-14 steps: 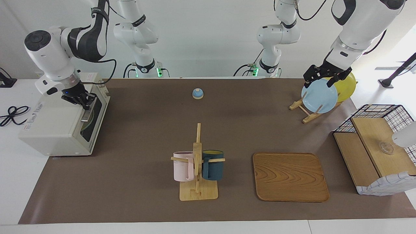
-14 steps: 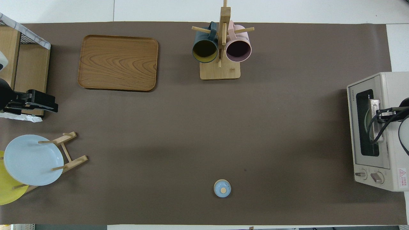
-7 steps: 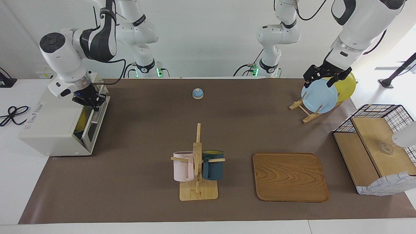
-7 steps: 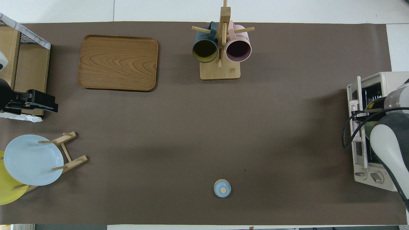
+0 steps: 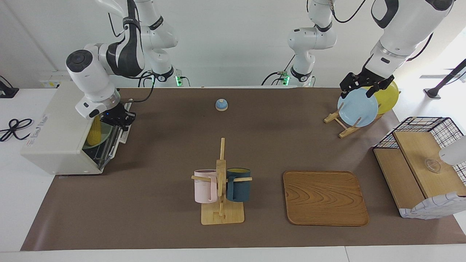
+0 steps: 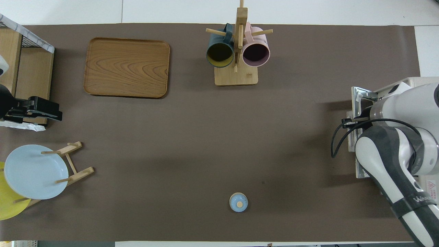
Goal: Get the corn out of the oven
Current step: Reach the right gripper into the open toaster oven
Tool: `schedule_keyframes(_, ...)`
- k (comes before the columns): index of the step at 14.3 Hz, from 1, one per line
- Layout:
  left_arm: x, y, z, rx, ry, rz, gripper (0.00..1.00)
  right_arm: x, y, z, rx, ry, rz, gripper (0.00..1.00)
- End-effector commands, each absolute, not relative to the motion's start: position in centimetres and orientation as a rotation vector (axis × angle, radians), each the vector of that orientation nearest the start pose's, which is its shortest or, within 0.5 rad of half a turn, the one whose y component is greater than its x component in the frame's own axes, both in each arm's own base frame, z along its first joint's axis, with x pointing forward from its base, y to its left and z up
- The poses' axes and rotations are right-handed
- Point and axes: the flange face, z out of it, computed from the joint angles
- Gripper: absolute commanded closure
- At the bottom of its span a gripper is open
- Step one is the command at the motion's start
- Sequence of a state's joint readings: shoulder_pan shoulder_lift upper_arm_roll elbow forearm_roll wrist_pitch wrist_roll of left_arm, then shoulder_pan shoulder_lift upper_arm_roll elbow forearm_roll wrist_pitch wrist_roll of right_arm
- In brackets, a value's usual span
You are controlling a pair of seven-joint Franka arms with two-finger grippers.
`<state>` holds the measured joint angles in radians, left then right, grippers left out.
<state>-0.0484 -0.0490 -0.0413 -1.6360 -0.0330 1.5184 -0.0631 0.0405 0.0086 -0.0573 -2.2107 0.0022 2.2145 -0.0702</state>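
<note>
Brown matting covers the tabletop, with white wall and the arms' bases along the robots' edge.

At the right arm's end stands the oven, its door dropped most of the way open. Inside, the corn lies on a pale green dish; its long axis runs nearly upright as the facing view shows it, slightly tilted. Which end is the tapered tip cannot be told. The right gripper is at the door's upper edge, its fingers shut tight against it. The corn sits just inside the oven from those fingers, lower and toward the oven's body, apart from them. In the overhead view the right arm hides the corn, and part of its gripper shows at the door's edge.

Toward the middle, a small blue bell lies near the robots. A wooden mug stand with a pink mug and a dark teal mug sits farther from the robots than the bell.

A wooden tray lies beside the mug stand, toward the left arm's end.

The left gripper waits high up beside the plate rack, on the basket's side, fingers spread wide and holding nothing. A light blue plate stands well below those fingers, off to one side, with a yellow plate beside it. A wire-and-wood basket stands at the left arm's end.
</note>
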Motion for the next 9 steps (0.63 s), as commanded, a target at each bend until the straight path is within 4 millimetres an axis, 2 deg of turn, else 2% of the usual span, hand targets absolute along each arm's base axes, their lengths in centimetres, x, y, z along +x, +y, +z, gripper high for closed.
schedule_keyframes(1,52.5,-5.3,61.7,-3.175,0.04,0.107,0.0,53.5,-5.2,33.8,-3.19,-0.042,-0.023,1.0)
schedule_keyframes(2,52.5,-5.5,61.7,-3.175,0.045,0.107,0.0,53.8,-5.1,33.3,-3.191,-0.041,-0.04,1.0)
schedule_keyframes(5,52.5,-5.6,61.8,-3.175,0.049,0.105,0.0,54.1,-5.3,29.8,-3.185,-0.026,0.005,1.0)
schedule_keyframes(9,52.5,-5.5,61.7,-3.175,0.045,0.11,0.0,54.3,-4.4,29.6,-3.144,0.025,0.004,1.0)
